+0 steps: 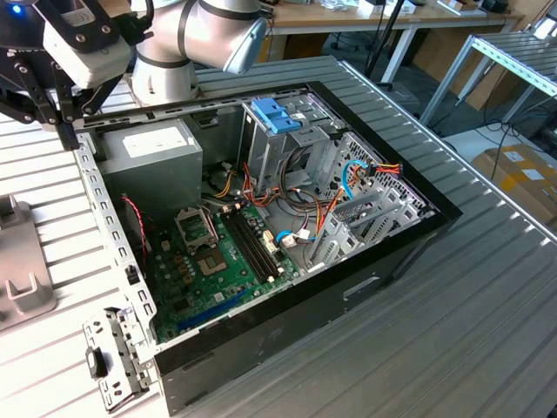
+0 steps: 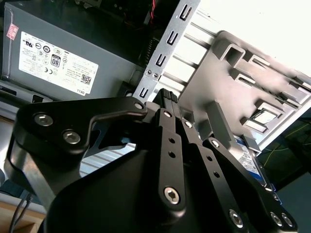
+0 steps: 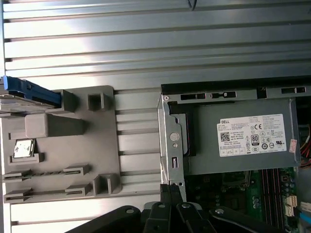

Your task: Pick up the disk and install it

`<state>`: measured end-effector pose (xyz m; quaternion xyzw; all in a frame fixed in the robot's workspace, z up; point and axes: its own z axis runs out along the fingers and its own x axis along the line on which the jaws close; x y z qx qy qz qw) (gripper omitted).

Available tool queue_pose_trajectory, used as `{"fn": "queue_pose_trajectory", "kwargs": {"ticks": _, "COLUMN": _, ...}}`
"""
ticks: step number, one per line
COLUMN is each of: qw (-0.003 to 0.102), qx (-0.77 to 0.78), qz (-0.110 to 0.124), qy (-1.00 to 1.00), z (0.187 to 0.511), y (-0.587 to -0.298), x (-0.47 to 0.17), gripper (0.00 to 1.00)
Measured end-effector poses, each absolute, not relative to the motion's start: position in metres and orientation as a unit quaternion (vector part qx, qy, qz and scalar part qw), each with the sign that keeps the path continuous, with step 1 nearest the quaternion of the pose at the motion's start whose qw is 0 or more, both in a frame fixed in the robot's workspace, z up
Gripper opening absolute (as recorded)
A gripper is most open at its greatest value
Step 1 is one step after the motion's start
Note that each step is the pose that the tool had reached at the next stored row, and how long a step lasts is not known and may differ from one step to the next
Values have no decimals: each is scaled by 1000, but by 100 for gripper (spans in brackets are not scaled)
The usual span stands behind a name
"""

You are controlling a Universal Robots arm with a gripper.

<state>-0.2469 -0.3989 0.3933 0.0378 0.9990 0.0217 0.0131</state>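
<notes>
The disk [image 3: 26, 91] stands on edge in a grey slotted holder [image 3: 73, 145] on the table beside the computer case. Its bright blue carrier edge shows in the first wrist view. In the second wrist view the disk [image 2: 251, 162] shows a labelled face with a blue rim behind my linkage. My gripper [image 2: 167, 97] is shut with nothing between its fingers. It hovers over the case's rear metal edge [image 3: 172, 145], between the holder and the power supply, apart from the disk. In the exterior view the gripper [image 1: 67, 129] hangs at the case's back corner on the exterior view's left.
The open computer case [image 1: 409, 252] holds a grey power supply [image 1: 148, 152] with a white label, a green motherboard [image 1: 218, 261], cables and a light-blue bracket [image 1: 275, 113] on the drive cage. A loose metal plate [image 1: 113, 357] lies near the case. The table is ribbed metal.
</notes>
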Motion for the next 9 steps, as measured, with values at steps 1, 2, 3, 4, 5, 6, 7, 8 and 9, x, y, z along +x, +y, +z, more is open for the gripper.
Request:
{"fn": "queue_pose_trajectory", "kwargs": {"ticks": 1, "qw": 13, "qx": 38, "qz": 22, "qy": 999, "z": 393, "y": -399, "x": -247, "gripper": 11}}
{"fn": "queue_pose_trajectory", "kwargs": {"ticks": 2, "qw": 13, "qx": 38, "qz": 22, "qy": 999, "z": 393, "y": -399, "x": -248, "gripper": 11}}
{"fn": "queue_pose_trajectory", "kwargs": {"ticks": 3, "qw": 13, "qx": 38, "qz": 22, "qy": 999, "z": 393, "y": -399, "x": -249, "gripper": 11}}
{"fn": "queue_pose_trajectory", "kwargs": {"ticks": 4, "qw": 13, "qx": 38, "qz": 22, "qy": 999, "z": 393, "y": -399, "x": -249, "gripper": 11}}
{"fn": "queue_pose_trajectory", "kwargs": {"ticks": 5, "qw": 13, "qx": 38, "qz": 22, "qy": 999, "z": 393, "y": -399, "x": -249, "gripper": 11}}
{"fn": "queue_pose_trajectory", "kwargs": {"ticks": 6, "qw": 13, "qx": 38, "qz": 22, "qy": 999, "z": 393, "y": -399, "x": -250, "gripper": 11}}
{"fn": "queue_pose_trajectory", "kwargs": {"ticks": 7, "qw": 13, "qx": 38, "qz": 22, "qy": 999, "z": 393, "y": -399, "x": -250, "gripper": 11}}
{"fn": "queue_pose_trajectory", "kwargs": {"ticks": 8, "qw": 13, "qx": 38, "qz": 22, "qy": 999, "z": 393, "y": -399, "x": -250, "gripper": 11}}
{"fn": "queue_pose_trajectory", "kwargs": {"ticks": 9, "qw": 13, "qx": 38, "qz": 22, "qy": 999, "z": 393, "y": -399, "x": -251, "gripper": 11}}
